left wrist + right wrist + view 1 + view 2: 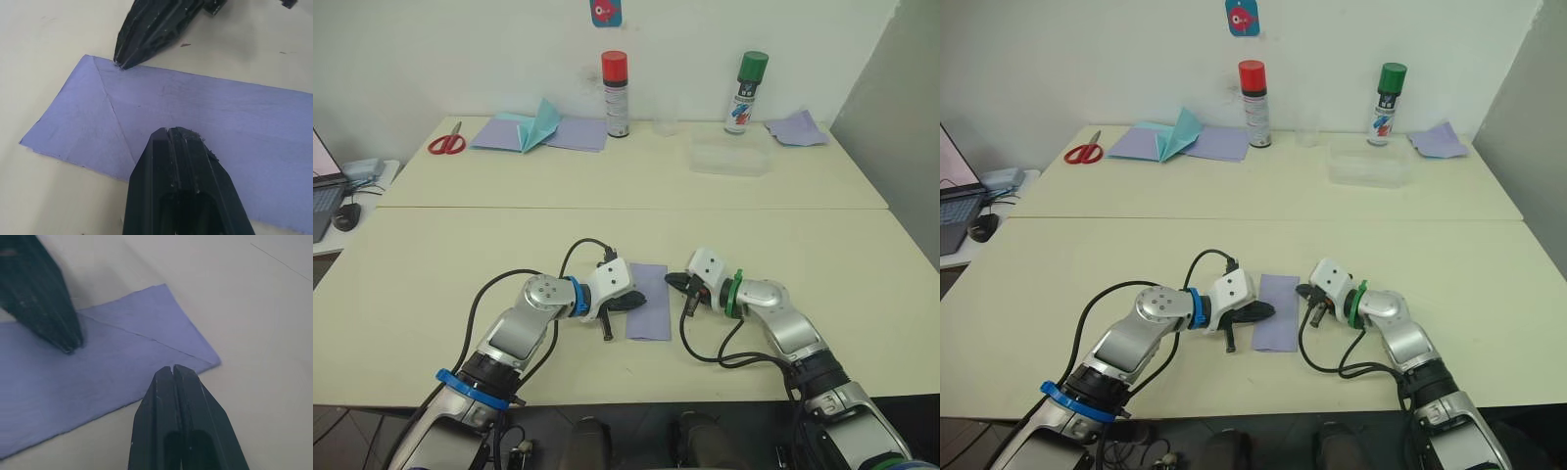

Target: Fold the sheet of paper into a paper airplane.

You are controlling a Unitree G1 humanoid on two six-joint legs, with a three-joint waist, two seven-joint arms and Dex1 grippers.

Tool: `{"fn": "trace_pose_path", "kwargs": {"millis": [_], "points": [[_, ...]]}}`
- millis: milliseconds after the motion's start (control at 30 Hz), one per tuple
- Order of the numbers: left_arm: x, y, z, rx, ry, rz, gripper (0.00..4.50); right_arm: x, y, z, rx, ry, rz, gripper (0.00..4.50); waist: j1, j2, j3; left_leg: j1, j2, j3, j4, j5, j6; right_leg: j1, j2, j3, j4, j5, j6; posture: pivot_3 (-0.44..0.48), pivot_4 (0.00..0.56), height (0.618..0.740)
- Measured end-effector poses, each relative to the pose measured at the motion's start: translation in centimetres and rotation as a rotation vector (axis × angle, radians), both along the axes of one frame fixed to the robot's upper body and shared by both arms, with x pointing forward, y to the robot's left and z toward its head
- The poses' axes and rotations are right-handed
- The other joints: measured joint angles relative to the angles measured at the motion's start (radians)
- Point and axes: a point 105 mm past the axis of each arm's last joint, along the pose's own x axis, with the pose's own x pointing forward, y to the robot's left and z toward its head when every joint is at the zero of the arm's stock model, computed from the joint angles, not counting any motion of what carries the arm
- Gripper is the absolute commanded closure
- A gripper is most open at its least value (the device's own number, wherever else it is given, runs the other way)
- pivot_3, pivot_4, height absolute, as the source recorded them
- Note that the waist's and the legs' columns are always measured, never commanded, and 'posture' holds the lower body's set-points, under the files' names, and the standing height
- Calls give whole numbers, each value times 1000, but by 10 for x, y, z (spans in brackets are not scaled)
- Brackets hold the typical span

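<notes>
The sheet of paper [648,304] lies flat on the near table as a narrow lavender strip with diagonal crease lines near its far end [110,105]. It is a flat strip, not a paper airplane. My left gripper [640,300] is shut, its tip resting over the strip's left half [171,131]. My right gripper [672,282] is shut too, with its tip at the strip's right edge near the far corner [172,368]. Neither gripper holds the paper. In each wrist view the other gripper's closed tip touches the sheet of paper [112,362].
On the far table are red scissors [447,143], a teal paper plane [540,125] on lavender sheets, a red-capped spray can [615,94], a green-capped can [746,92], a clear plastic box [730,157] and a lavender scrap [797,128]. A mouse [346,216] sits at far left.
</notes>
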Motion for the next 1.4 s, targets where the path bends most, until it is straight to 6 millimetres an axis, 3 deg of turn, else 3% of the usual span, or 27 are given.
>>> {"fn": "trace_pose_path", "kwargs": {"millis": [333,700,867,1033,1233,1300,1400], "points": [[0,-1,-1,-2,1,-4,4500,-20,1,-2,-50,48,119,4460,1,0,-1,0,0,0,0,0,0,1,-1,0,0,-1,-1,0,150,740],[2,-1,-1,2,-7,-9,4500,-72,-13,-7,-91,299,308,4460,2,0,-2,0,0,-2,0,0,0,1,-3,0,-2,-1,-2,0,150,740],[2,-2,-2,10,-19,-19,4500,-85,-19,-7,-90,381,330,4460,2,0,-3,1,1,-4,0,0,0,-3,-4,0,-4,-1,-2,0,150,740],[2,-3,-1,9,-22,-21,4500,-83,-20,-2,-52,409,287,4460,2,0,-2,-1,1,-3,0,0,0,-4,-5,0,-4,-1,-2,0,150,740],[2,-2,-1,8,-27,-23,4500,-56,-24,51,57,224,147,4460,2,0,-2,-1,1,-4,0,0,0,-5,-5,0,-5,-1,-1,0,150,740],[1,-3,-2,5,-32,-27,4500,-47,-21,52,92,196,83,4460,2,0,-2,-1,1,-3,-1,0,0,-5,-5,0,-6,-1,-1,0,150,740],[1,-3,-1,3,-38,-32,4500,-32,-20,34,77,188,-28,4460,3,0,-2,-1,1,-3,-2,0,0,-6,-5,1,-6,-1,-1,0,150,740]]}}
